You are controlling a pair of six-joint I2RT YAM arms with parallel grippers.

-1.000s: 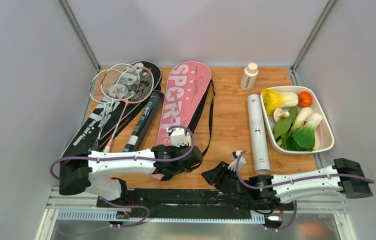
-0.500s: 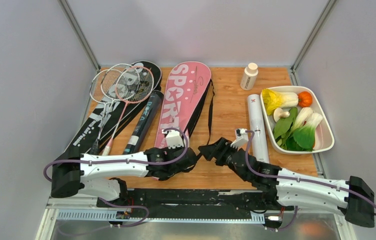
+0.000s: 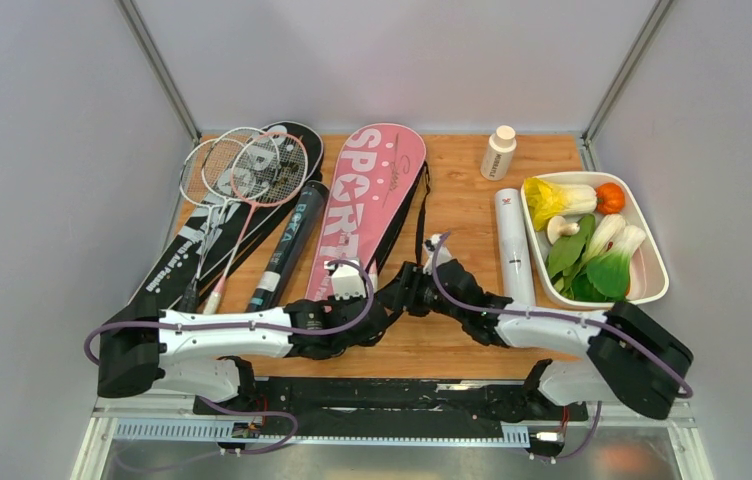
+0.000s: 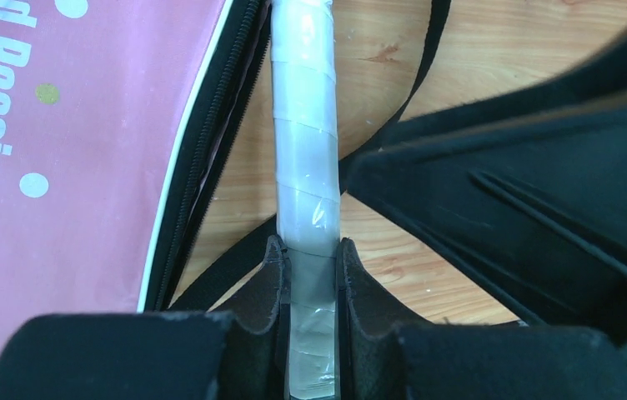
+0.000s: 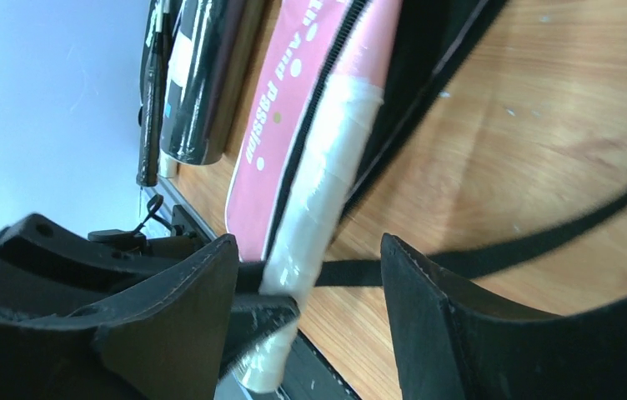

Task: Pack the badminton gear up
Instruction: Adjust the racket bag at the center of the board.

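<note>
Badminton gear is mostly unpacked, early stage by my read. Pink bag [image 3: 367, 190] lies mid-table [image 3: 462, 210], far edge to near edge. A white taped racket handle [image 4: 303, 125] shows at its near end by the zip, head hidden. Left jaws are clamped on the handle; right jaws are open just beside it. Three rackets [image 3: 272, 170] lie on the black bag [image 3: 167, 262] along the left edge. Loose: one black tube [image 3: 287, 240], one white tube [image 3: 515, 260]. Two bags. No shuttlecocks visible.

Lab enclosure (grey walls [image 3: 42, 150], wooden table [image 3: 462, 215])
</note>
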